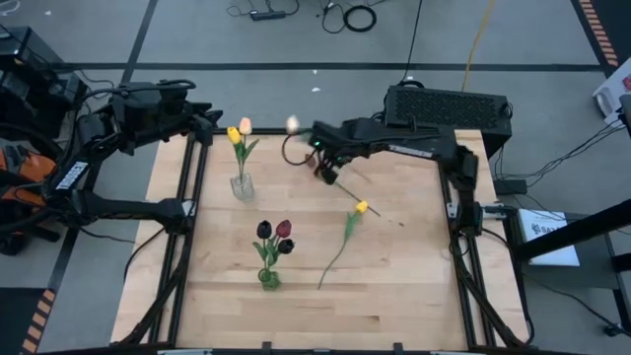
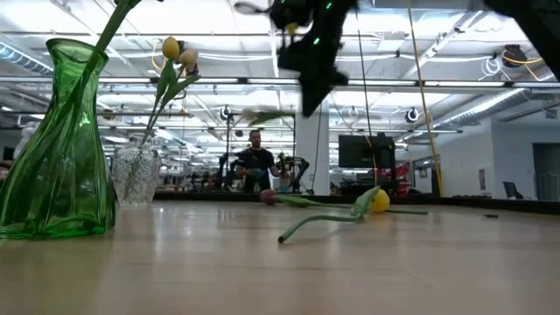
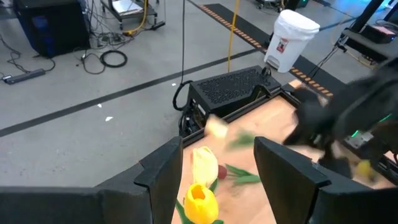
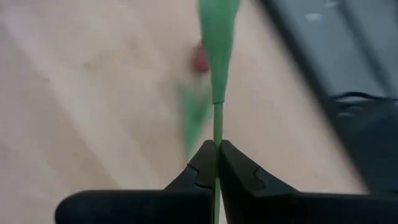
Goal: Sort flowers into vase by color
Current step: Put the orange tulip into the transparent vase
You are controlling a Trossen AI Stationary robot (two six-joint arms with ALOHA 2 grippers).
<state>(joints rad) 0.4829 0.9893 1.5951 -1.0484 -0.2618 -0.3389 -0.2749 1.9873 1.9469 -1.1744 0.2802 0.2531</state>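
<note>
Wooden counter (image 1: pixel 394 276). Right gripper (image 4: pixel 217 155) fingers pinch tulip stem (image 4: pixel 217 121), above counter. Left gripper (image 3: pixel 214 168) fingers half open. Carry quickly; lower stem-first into clear vase (image 1: pixel 242 185) with pale tulips.

A clear vase (image 1: pixel 242 185) stands toward the tabletop's far left, holding a yellow tulip (image 1: pixel 234 134) and a cream-peach tulip (image 1: pixel 245 125) upright, heads side by side. A green vase (image 1: pixel 269 278) stands nearer the front edge, left of centre, with three dark red-maroon tulips (image 1: pixel 275 235) clustered above it. One yellow tulip (image 1: pixel 361 207) lies flat right of centre, head toward the far right, its long green stem (image 1: pixel 335 258) and leaf running toward the front edge. Another tulip's thin green stem (image 4: pixel 217 127) is pinched above the table near the far edge; a pale blurred head (image 1: pixel 292 123) shows there.
</note>
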